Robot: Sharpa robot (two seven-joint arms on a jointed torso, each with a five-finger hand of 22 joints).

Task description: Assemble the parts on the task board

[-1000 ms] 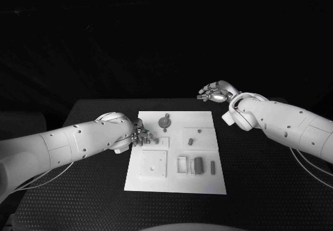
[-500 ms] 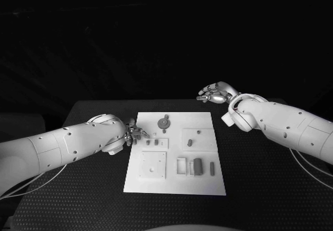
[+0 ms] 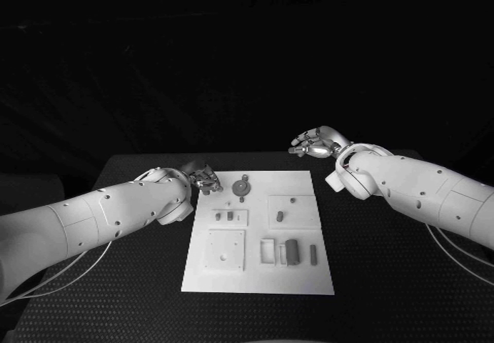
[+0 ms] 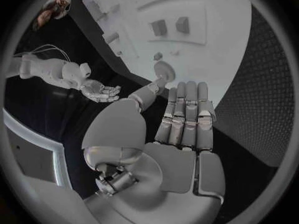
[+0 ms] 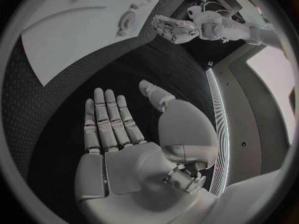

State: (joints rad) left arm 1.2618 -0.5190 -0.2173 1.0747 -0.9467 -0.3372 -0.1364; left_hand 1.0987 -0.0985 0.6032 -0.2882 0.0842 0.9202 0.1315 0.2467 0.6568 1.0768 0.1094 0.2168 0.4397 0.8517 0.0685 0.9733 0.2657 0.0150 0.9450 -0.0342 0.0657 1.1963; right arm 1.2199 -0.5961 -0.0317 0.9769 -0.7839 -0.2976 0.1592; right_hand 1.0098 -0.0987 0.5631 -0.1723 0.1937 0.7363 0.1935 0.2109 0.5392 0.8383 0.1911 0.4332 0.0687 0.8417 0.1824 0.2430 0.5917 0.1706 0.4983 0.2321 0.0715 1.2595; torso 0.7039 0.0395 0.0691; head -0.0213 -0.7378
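Note:
The white task board (image 3: 309,275) lies in the middle of the black table. On its far part sits a round grey part (image 3: 241,187); small grey pieces (image 3: 242,216) stand mid-board, and a dark bar (image 3: 293,250) stands by the slots nearer me. My left hand (image 3: 203,179) hovers at the board's far left corner, holding nothing. In the left wrist view this hand (image 4: 181,129) has straight fingers above the board (image 4: 212,40) and the round part (image 4: 164,69). My right hand (image 3: 317,141) floats beyond the far right corner, and its fingers (image 5: 107,122) are spread and empty.
A raised square plate (image 3: 226,248) sits on the board's near left. Black table (image 3: 93,286) stretches wide on both sides of the board. Both white forearms reach in from the sides, the left one (image 3: 93,218) low along the board's left edge.
My left hand has moved forward from the small pieces at the board's left side to its far left corner. The right hand has barely moved.

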